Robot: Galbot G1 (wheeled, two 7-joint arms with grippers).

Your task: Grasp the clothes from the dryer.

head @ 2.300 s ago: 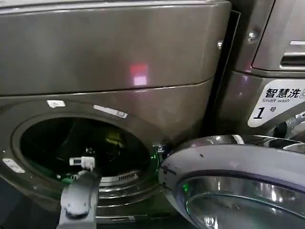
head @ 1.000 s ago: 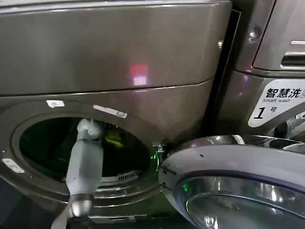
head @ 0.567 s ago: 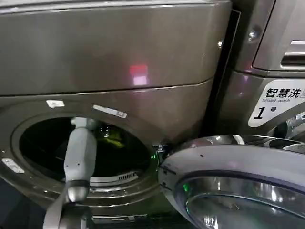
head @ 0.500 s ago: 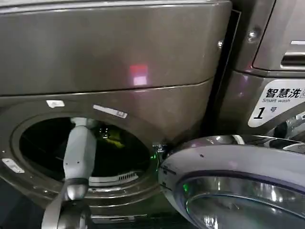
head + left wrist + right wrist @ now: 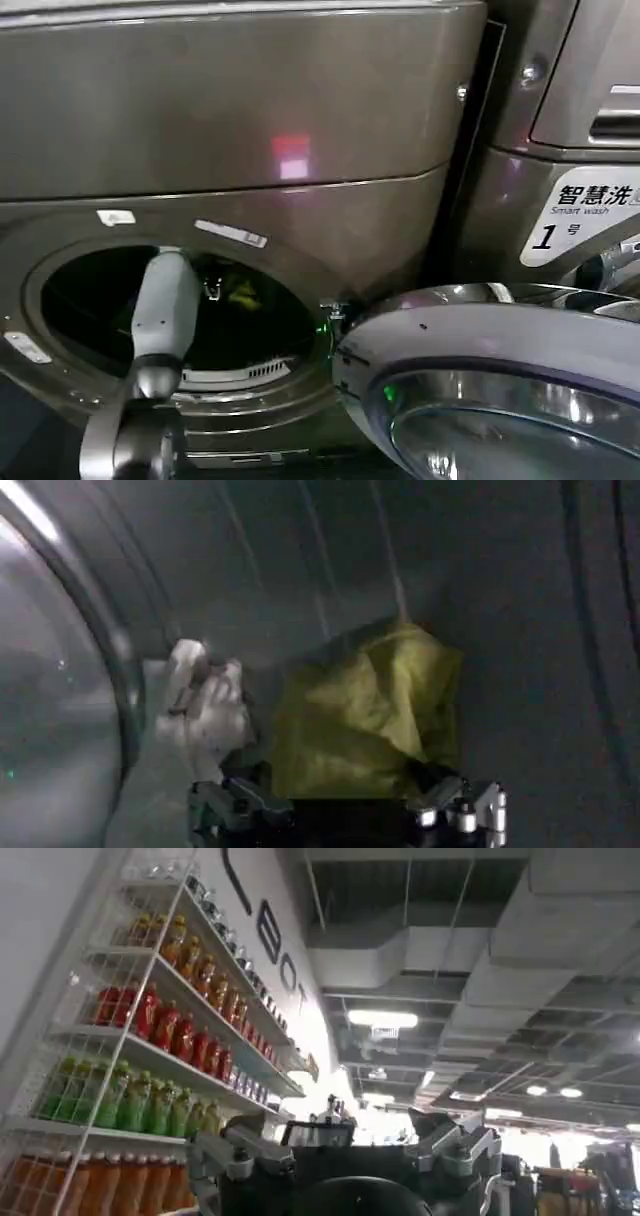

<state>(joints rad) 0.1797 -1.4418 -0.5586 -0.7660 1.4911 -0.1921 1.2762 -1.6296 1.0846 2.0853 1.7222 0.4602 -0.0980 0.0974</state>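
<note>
dryer (image 5: 300,110) fills the frame's left, door (image 5: 500,350) swung open at lower right. left arm reaches into the porthole; left gripper (image 5: 345,815) spread apart just before the clothes (image 5: 370,715), centre of the drum, untouched.

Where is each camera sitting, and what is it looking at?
Head view: on the robot's head, looking down at the dark bronze-grey dryer, its grey-rimmed glass door swung open; the left arm reaches into the drum.
Left wrist view: inside the drum, facing the yellow-green and white clothes; the open left gripper shows.
Right wrist view: pointing up at bottle shelves and ceiling; the open right gripper shows.
Shared: head and left wrist views both see the clothes.
</note>
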